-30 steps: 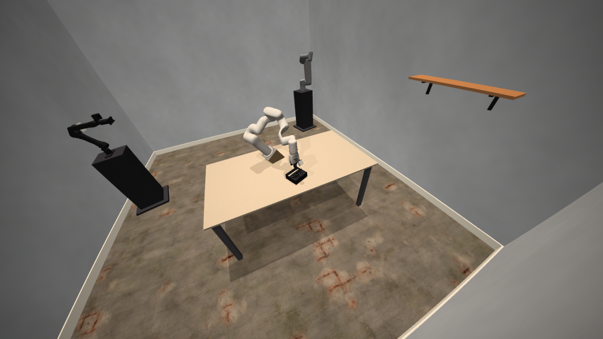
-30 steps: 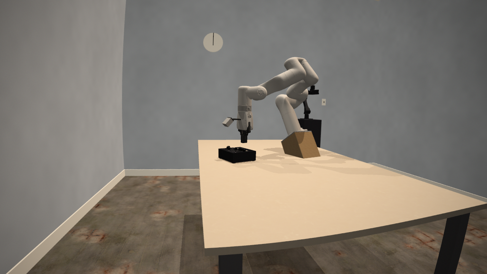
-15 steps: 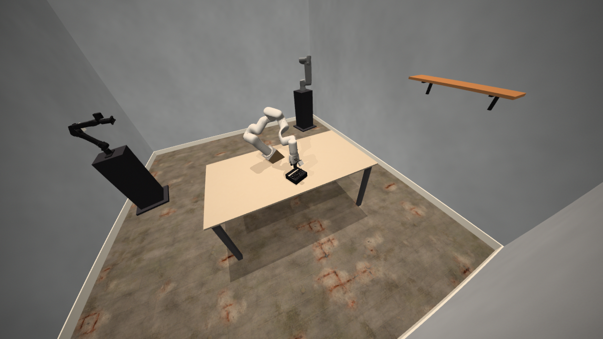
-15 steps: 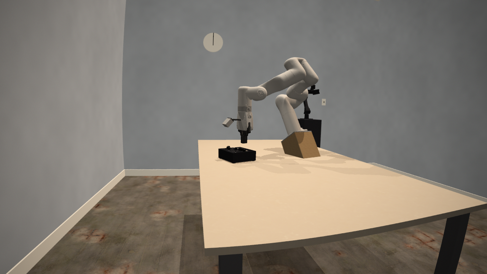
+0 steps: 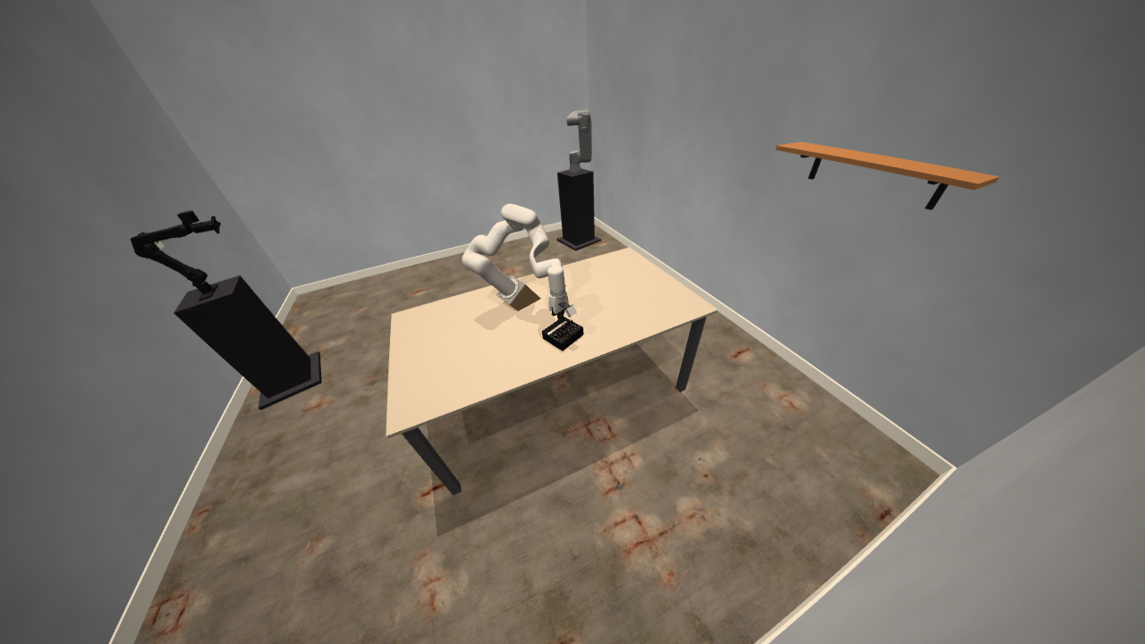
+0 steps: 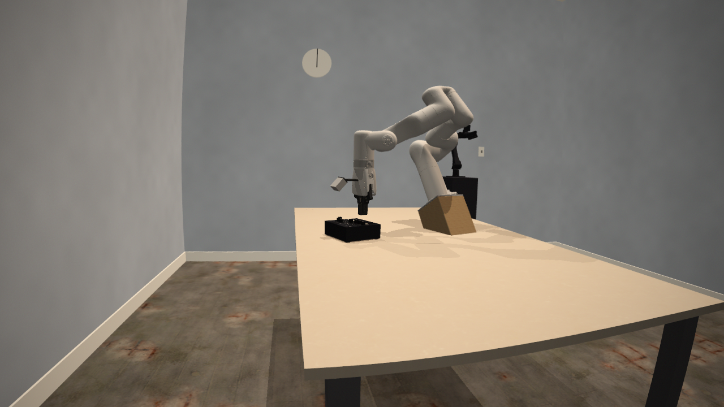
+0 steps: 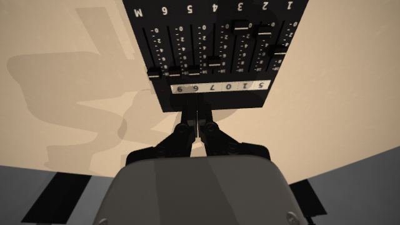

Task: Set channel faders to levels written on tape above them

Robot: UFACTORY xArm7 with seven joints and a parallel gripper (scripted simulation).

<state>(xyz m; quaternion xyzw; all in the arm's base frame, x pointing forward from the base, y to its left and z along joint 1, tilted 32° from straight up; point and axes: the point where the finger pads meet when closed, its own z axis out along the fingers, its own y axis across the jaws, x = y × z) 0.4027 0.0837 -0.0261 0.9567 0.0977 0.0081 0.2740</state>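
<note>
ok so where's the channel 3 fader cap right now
In the wrist view the channel 3 fader cap sits at the far end of its slot beside the 0 mark, between the channel 4 cap and channel 2 cap.
</note>
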